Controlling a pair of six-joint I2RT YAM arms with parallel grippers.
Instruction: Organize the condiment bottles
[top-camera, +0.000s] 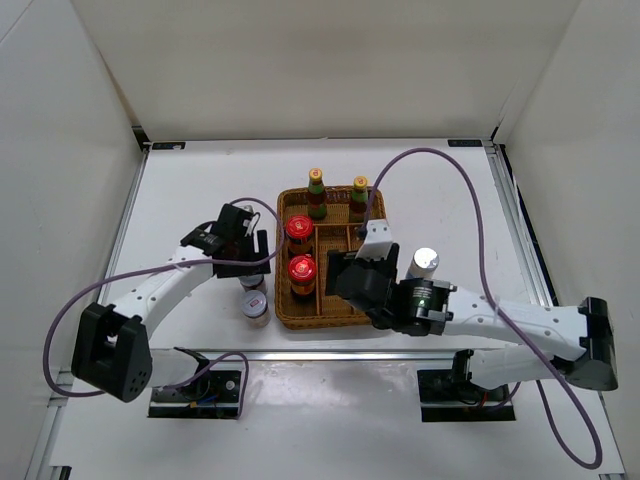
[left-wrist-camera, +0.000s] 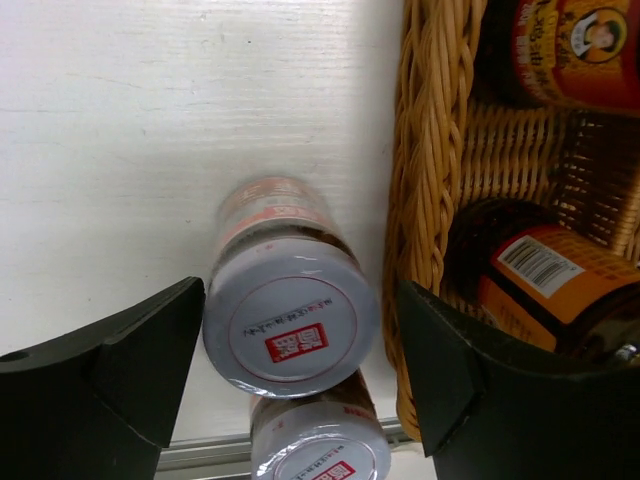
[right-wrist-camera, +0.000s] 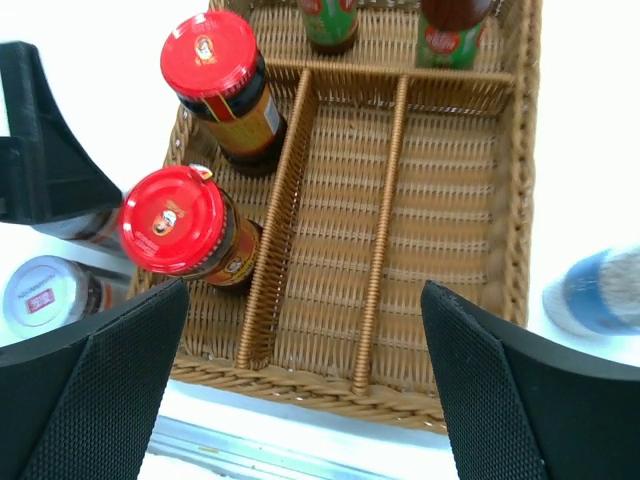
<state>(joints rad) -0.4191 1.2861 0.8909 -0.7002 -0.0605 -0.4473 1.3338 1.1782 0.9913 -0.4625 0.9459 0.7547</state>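
**Four sitting in the wicker tray (right-wrist-camera: 515, 200)**

Red-lidded jars (right-wrist-camera: 172, 222) are in its left compartment, sauce bottles (top-camera: 316, 190) along the far one. The left gripper (left-wrist-camera: 300, 350) is spread open around a silver-lidded jar (left-wrist-camera: 290, 320) just outside the left wall, with its twin (left-wrist-camera: 320, 455) beside it. The right gripper (right-wrist-camera: 300, 380) hangs open over the tray. A silver cylinder (top-camera: 424, 263) stands just right of the tray.

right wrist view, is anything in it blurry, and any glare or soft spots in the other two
Right wrist: the red-lidded jars and wicker tray are sharp; the silver cylinder at the right edge is blurred. Left wrist: the near silver-lidded jar is fairly crisp, the red-lidded jars softer. Top external: even light, a bright highlight on the cylinder's top.
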